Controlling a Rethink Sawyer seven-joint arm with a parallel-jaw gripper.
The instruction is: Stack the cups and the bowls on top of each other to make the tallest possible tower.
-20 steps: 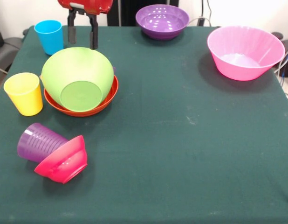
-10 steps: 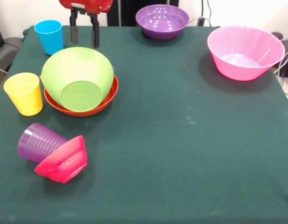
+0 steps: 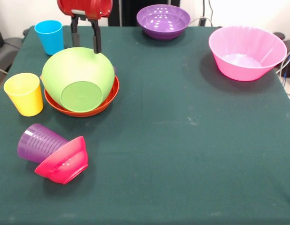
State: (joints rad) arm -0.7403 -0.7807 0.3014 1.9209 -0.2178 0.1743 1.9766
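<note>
Claw: the claw (image 3: 85, 38) hangs with its fingers apart, empty, just behind the lime green bowl (image 3: 78, 78).
Tower: none upright yet; the green bowl lies tilted in the wide orange bowl (image 3: 109, 99), at the worktop's (image 3: 182, 150) left.
Toppled: purple cup (image 3: 37, 141) on its side, touching the red bowl (image 3: 64, 161).
Unstacked: blue cup (image 3: 49, 36), yellow cup (image 3: 24, 93), purple bowl (image 3: 163, 21), big pink bowl (image 3: 247, 52).
Hidden: orange bowl's inside and the arm above the claw.

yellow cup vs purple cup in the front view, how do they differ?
The yellow plastic tumbler stands upright with its mouth up; the ribbed translucent purple plastic tumbler lies on its side. The yellow one stands alone, while the purple one's base is in a tipped red plastic bowl. Both are small tapered cups on the green tablecloth.
</note>
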